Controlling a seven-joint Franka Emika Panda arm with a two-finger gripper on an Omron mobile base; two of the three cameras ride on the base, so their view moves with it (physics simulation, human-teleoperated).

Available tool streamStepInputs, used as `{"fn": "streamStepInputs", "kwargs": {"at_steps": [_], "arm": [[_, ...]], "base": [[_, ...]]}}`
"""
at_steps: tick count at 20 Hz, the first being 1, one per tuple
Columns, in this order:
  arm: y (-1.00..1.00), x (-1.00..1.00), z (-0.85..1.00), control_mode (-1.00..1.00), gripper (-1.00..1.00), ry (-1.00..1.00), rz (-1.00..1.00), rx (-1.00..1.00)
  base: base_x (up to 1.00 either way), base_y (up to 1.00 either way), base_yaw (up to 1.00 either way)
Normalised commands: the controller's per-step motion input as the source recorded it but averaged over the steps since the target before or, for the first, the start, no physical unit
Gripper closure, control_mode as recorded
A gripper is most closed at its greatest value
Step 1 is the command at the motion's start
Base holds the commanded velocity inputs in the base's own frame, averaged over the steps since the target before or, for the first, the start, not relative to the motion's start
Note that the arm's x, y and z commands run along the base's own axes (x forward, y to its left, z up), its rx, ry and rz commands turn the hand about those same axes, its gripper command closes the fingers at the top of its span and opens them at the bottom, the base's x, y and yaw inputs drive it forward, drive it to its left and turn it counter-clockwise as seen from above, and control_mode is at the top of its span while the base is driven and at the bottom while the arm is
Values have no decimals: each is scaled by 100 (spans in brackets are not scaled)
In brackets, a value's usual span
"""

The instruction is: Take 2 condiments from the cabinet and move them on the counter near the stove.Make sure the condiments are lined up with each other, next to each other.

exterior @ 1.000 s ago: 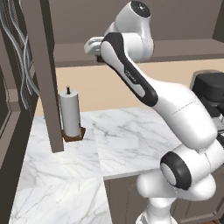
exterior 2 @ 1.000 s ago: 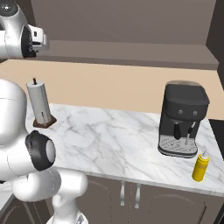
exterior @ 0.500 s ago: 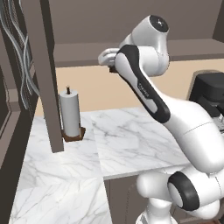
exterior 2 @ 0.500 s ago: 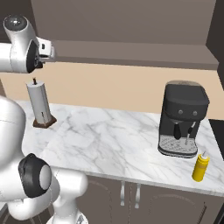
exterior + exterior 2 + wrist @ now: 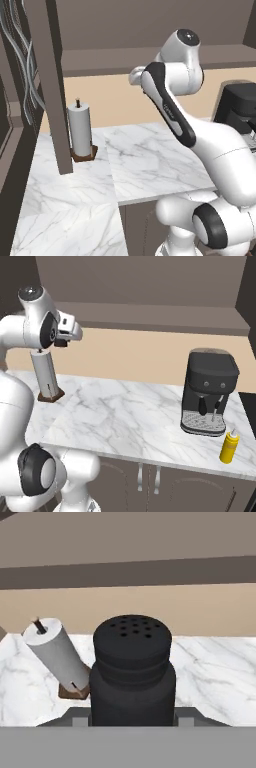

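**Inspector:** Starting with the largest item. What is the cabinet (image 5: 50, 85) doing?

**Assistant:** It is hanging above the counter (image 5: 125, 416), its tall side panel coming down beside the paper-towel roll (image 5: 80, 127).

**Inspector:** And the counter?

**Assistant:** It is carrying a black coffee machine (image 5: 207, 391) at the right end. The yellow bottle (image 5: 229, 446) is standing upright just in front of that machine, near the counter's front edge. The paper-towel roll is sitting on its brown stand, well apart at the far left.

**Inspector:** The pincer (image 5: 67, 336)?

**Assistant:** It is hanging high above the counter, near the paper-towel roll.

**Inspector:** Its state?

**Assistant:** It is pinching the black bottle (image 5: 132, 672). In the hand view that bottle is sitting upright between the tips, its perforated cap facing up.
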Motion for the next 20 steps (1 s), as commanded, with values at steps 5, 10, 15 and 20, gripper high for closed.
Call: {"fn": "streamStepInputs", "kwargs": {"at_steps": [5,10,15,20], "arm": [[-70,0,-37,-100,100,11,-18,-6],[-71,-1,-43,-100,100,11,-15,-9],[-65,-8,-37,-100,100,7,-6,-7],[-60,-9,-24,-100,100,5,0,-7]], "base": [[0,0,0],[0,0,0],[0,0,0],[0,0,0]]}}
